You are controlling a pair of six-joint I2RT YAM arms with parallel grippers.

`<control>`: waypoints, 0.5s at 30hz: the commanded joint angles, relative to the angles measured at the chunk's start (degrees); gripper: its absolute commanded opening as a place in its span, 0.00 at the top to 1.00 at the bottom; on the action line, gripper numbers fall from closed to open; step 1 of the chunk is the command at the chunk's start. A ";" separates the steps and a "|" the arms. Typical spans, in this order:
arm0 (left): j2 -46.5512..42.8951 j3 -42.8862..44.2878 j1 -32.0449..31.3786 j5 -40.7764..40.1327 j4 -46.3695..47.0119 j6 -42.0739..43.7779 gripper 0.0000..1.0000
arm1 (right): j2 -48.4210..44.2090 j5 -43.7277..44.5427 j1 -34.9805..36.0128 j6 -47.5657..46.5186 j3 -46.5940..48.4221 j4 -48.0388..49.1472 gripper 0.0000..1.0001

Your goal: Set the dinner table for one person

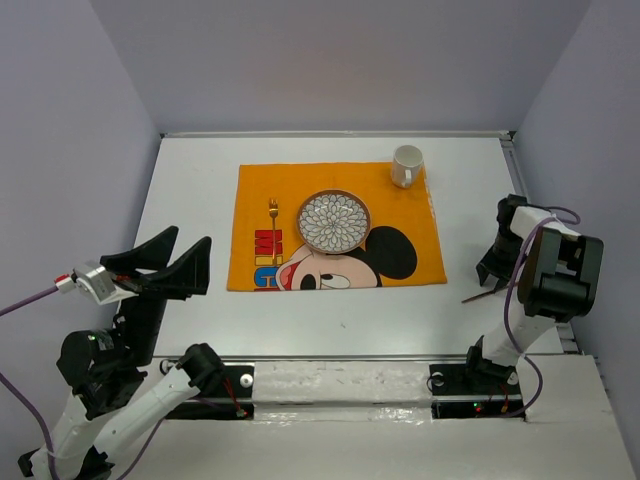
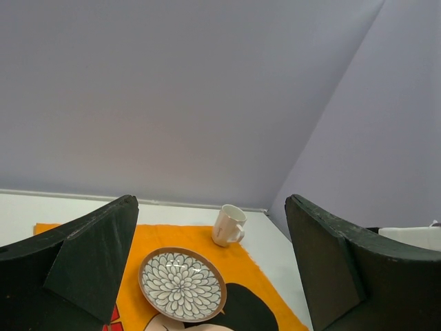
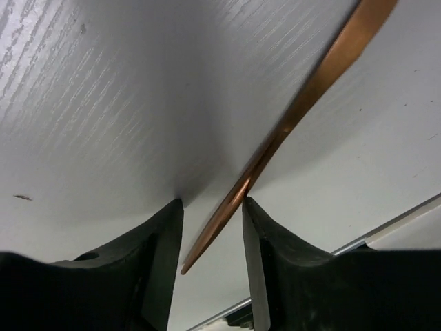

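On the white dinner table lies an orange Mickey Mouse placemat. It carries a patterned plate, a gold fork to the plate's left and a white mug at its far right corner. Right of the mat a copper utensil lies on the table. My right gripper is down over it. In the right wrist view the utensil's handle runs between the fingers, touching only the right one; the right gripper is closing. My left gripper hovers wide open at the left, holding nothing.
The left wrist view looks across the plate and mug toward the grey back wall. Grey walls enclose the table on three sides. A metal rail runs along the near edge between the arm bases.
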 commanded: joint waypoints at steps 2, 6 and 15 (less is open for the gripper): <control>0.08 0.19 -0.35 -0.51 2.40 0.96 0.01 | -0.43 -1.06 -0.25 1.65 -1.19 5.92 0.68; 0.17 0.10 -0.35 -1.21 2.39 1.04 0.01 | -2.45 -1.32 -0.25 1.03 -2.33 9.96 0.85; 1.49 0.01 -0.35 -1.21 2.48 1.22 0.01 | -5.53 -6.51 1.68 -4.50 -5.23 17.96 0.93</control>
